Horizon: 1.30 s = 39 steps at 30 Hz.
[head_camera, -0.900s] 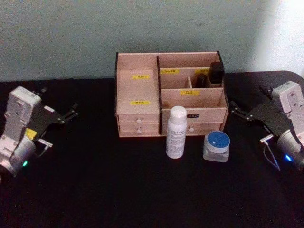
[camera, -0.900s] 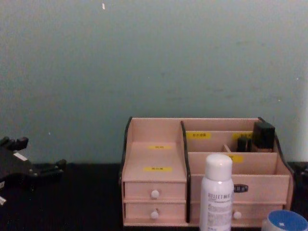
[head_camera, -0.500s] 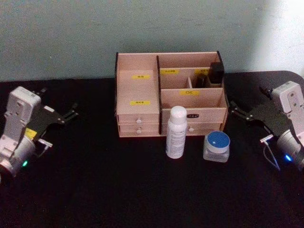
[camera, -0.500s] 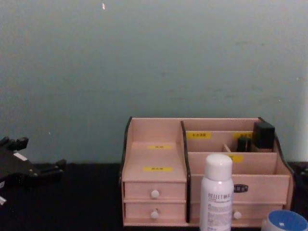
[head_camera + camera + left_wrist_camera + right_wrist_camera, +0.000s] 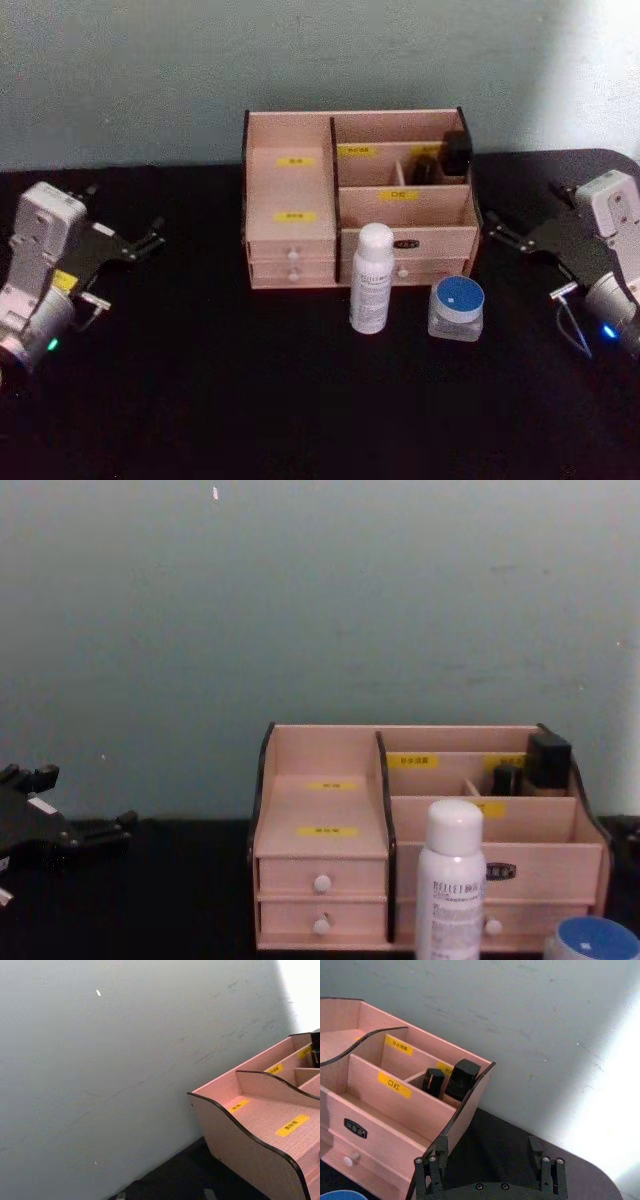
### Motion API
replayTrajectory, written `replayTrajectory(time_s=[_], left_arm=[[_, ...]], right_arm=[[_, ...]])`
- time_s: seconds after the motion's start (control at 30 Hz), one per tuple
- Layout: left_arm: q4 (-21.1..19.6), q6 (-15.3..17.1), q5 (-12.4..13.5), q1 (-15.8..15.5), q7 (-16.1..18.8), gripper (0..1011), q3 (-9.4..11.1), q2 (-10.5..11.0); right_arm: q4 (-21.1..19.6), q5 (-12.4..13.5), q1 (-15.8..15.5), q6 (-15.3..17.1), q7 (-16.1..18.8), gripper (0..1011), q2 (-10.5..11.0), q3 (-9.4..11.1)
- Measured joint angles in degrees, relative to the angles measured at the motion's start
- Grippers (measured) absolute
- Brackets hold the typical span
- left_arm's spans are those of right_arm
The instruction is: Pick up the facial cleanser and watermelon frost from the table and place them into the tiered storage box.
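The facial cleanser [image 5: 372, 278] stands upright just in front of the tiered storage box [image 5: 290, 190], with the watermelon frost [image 5: 457, 308] beside it. The bottle is probably light, slick and tippy, so grasp it mid-body. The jar looks rigid and squat and is best taken across its sides. The left claw [image 5: 152, 234] and right claw [image 5: 492, 228] flank the box, both spread and empty. One label [image 5: 394, 1085] reads "口红"; the bottle's print is unreadable.

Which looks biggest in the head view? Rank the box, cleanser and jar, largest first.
1. Box, by far the largest.
2. Cleanser, tall and slim.
3. Jar, wider than the cleanser but much shorter.
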Motion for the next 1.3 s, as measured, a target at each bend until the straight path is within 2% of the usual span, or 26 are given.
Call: replayTrajectory(time_s=[0.17, 0.33, 0.47, 0.63, 0.7, 0.77, 0.9, 1.0, 1.03, 1.23, 1.3], left_arm=[[0.0, 0.0, 0.0, 0.0, 0.0, 1001, 0.0, 0.0], [0.0, 0.0, 0.0, 0.0, 0.0, 1001, 0.0, 0.0], [0.0, 0.0, 0.0, 0.0, 0.0, 1001, 0.0, 0.0], [0.0, 0.0, 0.0, 0.0, 0.0, 1001, 0.0, 0.0], [0.0, 0.0, 0.0, 0.0, 0.0, 1001, 0.0, 0.0], [0.0, 0.0, 0.0, 0.0, 0.0, 1001, 0.0, 0.0], [0.0, 0.0, 0.0, 0.0, 0.0, 1001, 0.0, 0.0], [0.0, 0.0, 0.0, 0.0, 0.0, 1001, 0.0, 0.0], [0.0, 0.0, 0.0, 0.0, 0.0, 1001, 0.0, 0.0], [0.0, 0.0, 0.0, 0.0, 0.0, 1001, 0.0, 0.0], [0.0, 0.0, 0.0, 0.0, 0.0, 1001, 0.0, 0.0]], right_arm=[[-0.84, 0.04, -0.8, -1.0, 1.0, 1003, 0.25, 1.62], [-2.54, 1.66, -2.28, -1.29, 2.39, 1002, 1.1, 3.57], [-4.9, 3.72, -4.26, -1.31, 4.28, 1003, 2.42, 5.48], [-9.61, 7.06, -8.29, -1.41, 9.02, 1003, 5.63, 7.95], [-10.03, 7.36, -8.68, -1.49, 9.59, 1003, 5.94, 8.1], [-11.93, 8.54, -10.4, -2.06, 12.35, 1003, 7.23, 8.69], [-13.04, 9.51, -11.29, -2.51, 14.94, 1002, 7.75, 8.8], [-13.48, 10.86, -11.3, -2.88, 18.84, 1003, 7.69, 8.23], [-13.48, 10.86, -11.3, -2.88, 18.84, 1002, 7.69, 8.23], [-12.32, 13.75, -8.95, -2.06, 26.5, 1002, 6.05, 6.09], [-11.93, 14.05, -8.34, -1.71, 27.88, 1003, 5.66, 5.59]])
